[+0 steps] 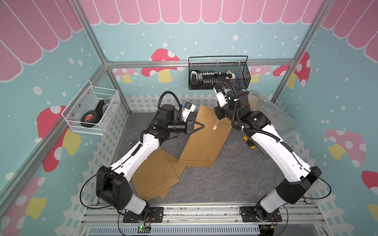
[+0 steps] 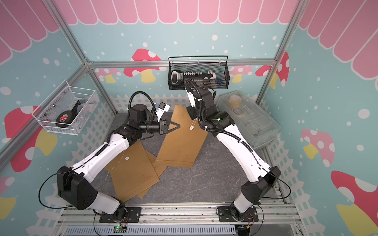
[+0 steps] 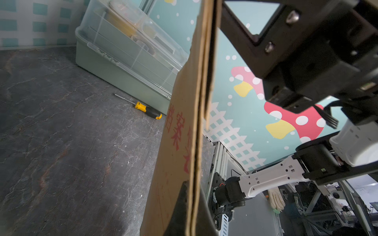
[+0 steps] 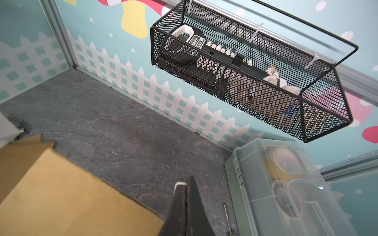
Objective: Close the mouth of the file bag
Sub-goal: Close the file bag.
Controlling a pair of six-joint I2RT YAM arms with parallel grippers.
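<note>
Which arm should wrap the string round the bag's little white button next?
Probably the right. The right end effector seems to pinch the string leading to the white button, while the left end effector is clamped on the file bag by its edge, steadying it.

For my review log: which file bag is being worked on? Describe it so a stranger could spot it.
Above the grey table, between the two arms, one brown file bag is held tilted up. Unlike the flat file bags by the left arm, it has the left gripper shut on its edge.
</note>
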